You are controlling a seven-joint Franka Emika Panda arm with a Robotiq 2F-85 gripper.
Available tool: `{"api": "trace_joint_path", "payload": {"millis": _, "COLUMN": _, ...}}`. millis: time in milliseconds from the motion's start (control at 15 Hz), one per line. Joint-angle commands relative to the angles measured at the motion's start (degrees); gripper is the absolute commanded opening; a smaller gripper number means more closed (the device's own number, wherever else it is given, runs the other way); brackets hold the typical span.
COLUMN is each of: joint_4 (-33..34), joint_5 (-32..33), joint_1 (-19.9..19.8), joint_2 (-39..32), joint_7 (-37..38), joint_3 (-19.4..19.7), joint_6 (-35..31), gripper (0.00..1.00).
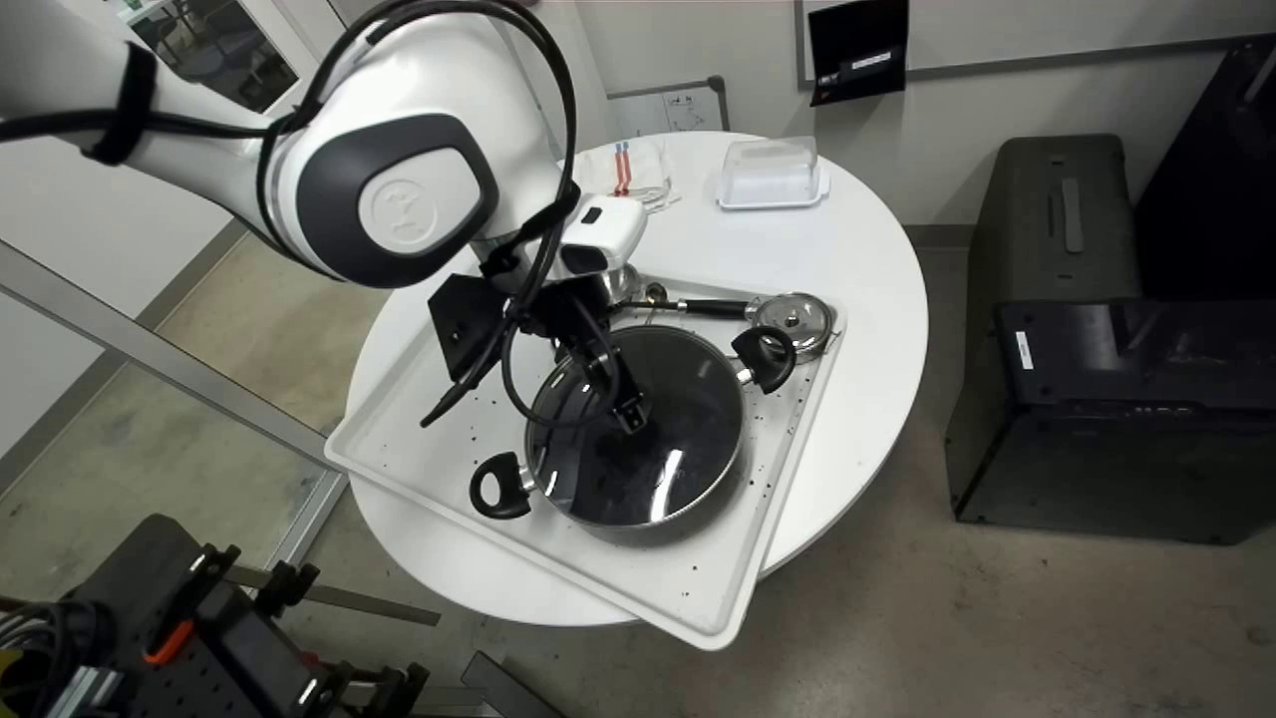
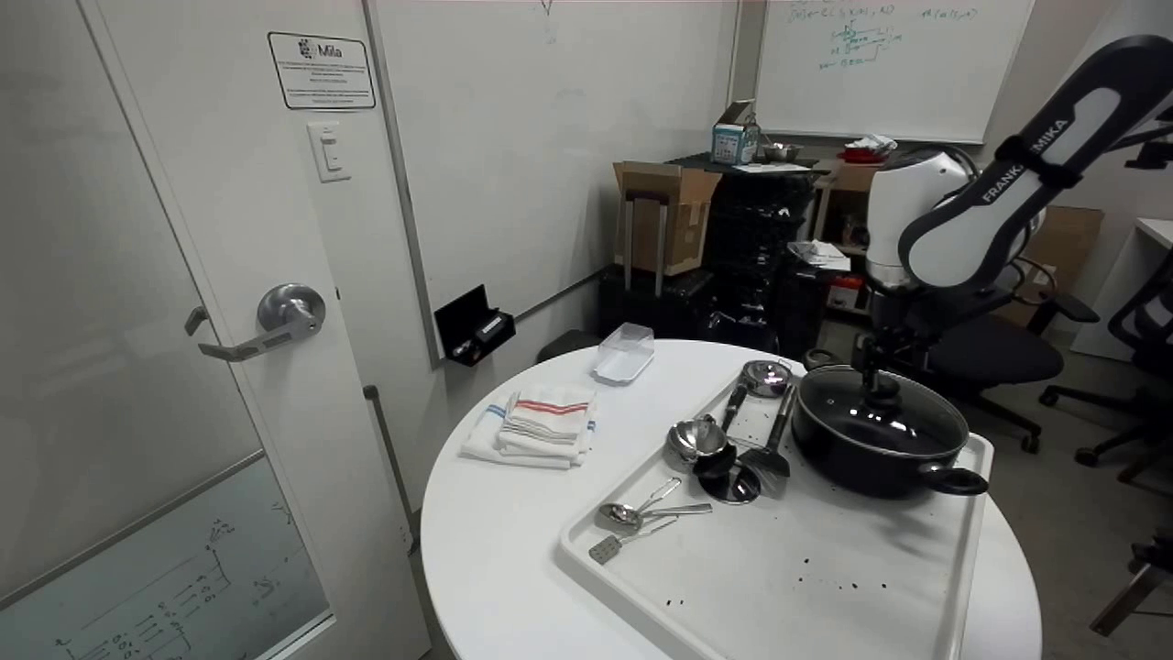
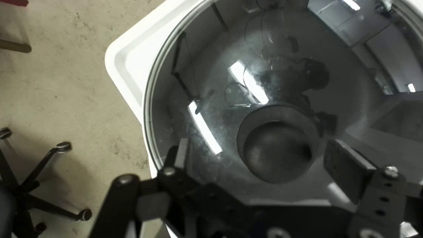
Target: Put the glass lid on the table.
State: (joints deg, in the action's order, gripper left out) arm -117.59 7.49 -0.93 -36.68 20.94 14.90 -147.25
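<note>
The see-through glass lid (image 1: 688, 429) lies on the black two-handled pan (image 2: 829, 463), which stands on the white tray (image 1: 733, 608). The lid also shows in an exterior view (image 2: 843, 408) and in the wrist view (image 3: 211, 76), with its dark round knob (image 3: 279, 152) at the centre. My gripper (image 3: 262, 158) is open in the wrist view, its fingers apart on either side of the knob with gaps. In an exterior view the gripper (image 2: 871, 371) points down at the knob. The round white table (image 1: 867, 269) is under the tray and also shows in an exterior view (image 2: 504, 522).
Metal and black utensils (image 2: 701, 440) and small spoons (image 2: 632, 515) lie on the tray beside the pan. Folded towels (image 2: 541, 426) and a clear plastic container (image 2: 625, 353) sit on the table. The tray corner overhangs the table edge. Pan handles (image 1: 501, 486) stick out sideways.
</note>
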Motion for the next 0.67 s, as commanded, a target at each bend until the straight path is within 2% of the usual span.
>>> {"api": "trace_joint_path", "payload": {"millis": 0, "joint_4": 2.66, "joint_5": -0.98, "joint_1": -0.85, "joint_2": -2.25, "joint_7": -1.58, "joint_3": -0.61, "joint_6": -0.90, "gripper": 1.00}}
{"api": "trace_joint_path", "payload": {"millis": 600, "joint_4": 5.10, "joint_5": -2.22, "joint_1": -1.82, "joint_2": -4.40, "joint_7": -2.93, "joint_3": -2.16, "joint_6": -0.41, "gripper": 1.00}}
